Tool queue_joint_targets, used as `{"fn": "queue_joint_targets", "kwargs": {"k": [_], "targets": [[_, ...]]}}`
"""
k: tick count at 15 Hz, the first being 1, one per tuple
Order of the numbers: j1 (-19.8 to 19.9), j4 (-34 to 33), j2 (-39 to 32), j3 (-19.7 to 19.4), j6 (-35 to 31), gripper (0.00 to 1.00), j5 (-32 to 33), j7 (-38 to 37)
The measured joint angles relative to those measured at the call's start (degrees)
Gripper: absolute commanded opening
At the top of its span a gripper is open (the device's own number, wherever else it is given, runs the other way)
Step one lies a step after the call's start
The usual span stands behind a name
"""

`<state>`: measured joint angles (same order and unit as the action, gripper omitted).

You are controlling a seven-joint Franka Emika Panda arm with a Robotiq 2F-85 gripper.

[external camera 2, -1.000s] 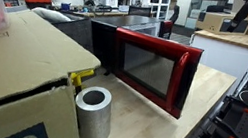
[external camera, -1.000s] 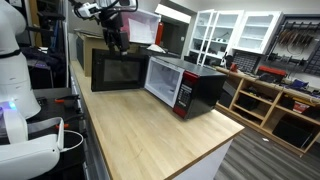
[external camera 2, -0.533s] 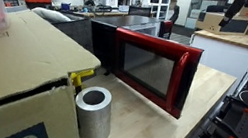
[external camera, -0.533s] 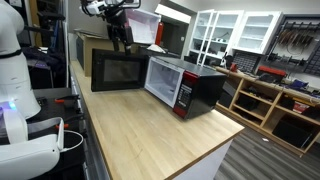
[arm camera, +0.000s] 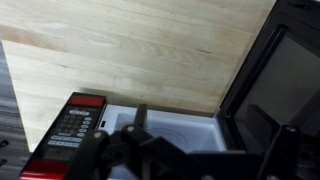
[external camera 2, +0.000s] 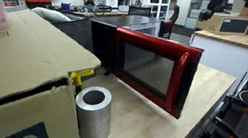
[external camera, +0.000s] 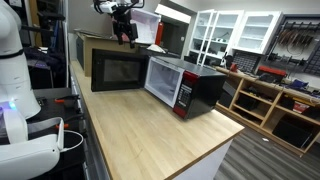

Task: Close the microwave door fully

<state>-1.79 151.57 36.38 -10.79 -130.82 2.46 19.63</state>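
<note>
1. The microwave (external camera: 198, 82) sits on the counter (external camera: 150, 135), with the microwave door (external camera: 118, 70) standing wide open at its 9 o'clock.
2. The gripper (external camera: 128, 38) hangs clear of the door at its 12 o'clock; the gripper is wide open.

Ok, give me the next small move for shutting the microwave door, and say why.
Probably bring the tool down behind the red outer face of the microwave door, near its free edge, ready to push. The door stands wide open from the microwave, and the tool hangs above it, touching nothing.
</note>
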Motion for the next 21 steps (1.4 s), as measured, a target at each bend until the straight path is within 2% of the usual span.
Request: {"fn": "queue_joint_targets", "kwargs": {"k": [4, 13, 17, 21], "targets": [[-3.0, -4.1, -4.0, 1.1, -0.1, 1.00, -1.2, 0.7], [-10.5, -9.5, -10.4, 4.6, -0.2, 1.00, -1.7, 9.9], [-12.6, -11.1, -12.7, 6.1, -0.7, 1.00, -1.8, 13.0], [-13.0, -12.1, -13.9, 7.2, -0.7, 1.00, -1.8, 13.8]]}}
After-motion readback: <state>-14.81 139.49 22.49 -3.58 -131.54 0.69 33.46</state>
